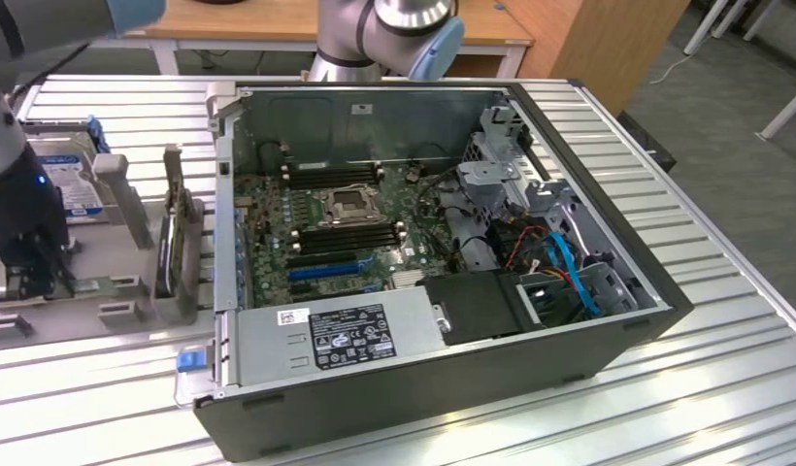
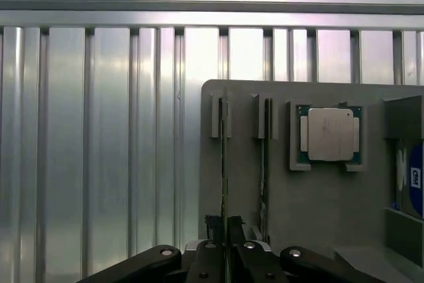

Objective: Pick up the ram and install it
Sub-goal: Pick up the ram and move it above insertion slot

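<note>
The ram (image 2: 224, 157) is a thin stick seen edge-on, held above its slot in the grey holder plate (image 2: 298, 203). My gripper (image 2: 225, 233) is shut on its middle, one dark finger on each side. A second thin stick (image 2: 265, 157) stands in the neighbouring slot. In the exterior view my gripper (image 1: 29, 277) points down over the grey holder (image 1: 114, 291) at the exterior view's left, beside the open computer case (image 1: 424, 388). The motherboard's black slots (image 1: 352, 234) lie inside the case.
A processor chip (image 2: 329, 134) sits in a recess of the holder, and a hard drive (image 1: 59, 189) with a blue-and-white label stands behind. Blue slot strips (image 1: 327, 264), cables and the power supply (image 1: 340, 335) crowd the case. Everything rests on a ribbed aluminium table (image 1: 709, 388).
</note>
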